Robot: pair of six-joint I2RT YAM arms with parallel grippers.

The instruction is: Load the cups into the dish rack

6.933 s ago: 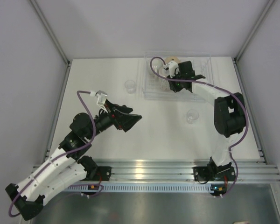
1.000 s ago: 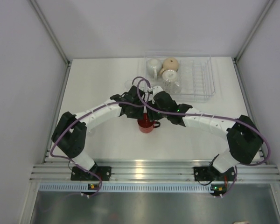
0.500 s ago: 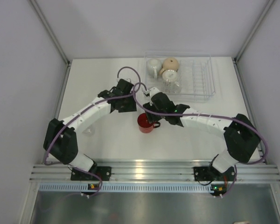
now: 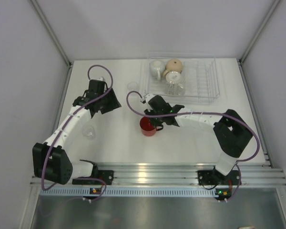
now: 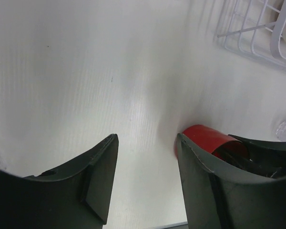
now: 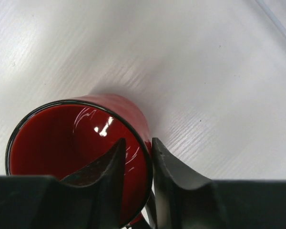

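A red mug [image 4: 147, 127] stands upright on the white table, in front of the dish rack [image 4: 206, 80]. My right gripper [image 4: 155, 120] is shut on the red mug [image 6: 62, 143]: one finger is inside the rim and the other outside, in the right wrist view [image 6: 137, 140]. My left gripper [image 4: 112, 103] is open and empty off to the left, apart from the mug [image 5: 205, 138]; in its wrist view [image 5: 145, 138] only bare table lies between the fingers. In the rack sit a white mug [image 4: 157, 68], a tan mug [image 4: 174, 64] and a clear glass [image 4: 174, 86].
One small clear glass [image 4: 132, 86] stands just left of the rack's corner, another [image 4: 89, 132] beside the left forearm. The rack's corner [image 5: 250, 31] shows at the upper right of the left wrist view. Grey walls close the table's left, right and back.
The left arm has pulled back to the left, away from the red mug, and its jaws have partly closed. The right gripper has closed on the mug's rim.
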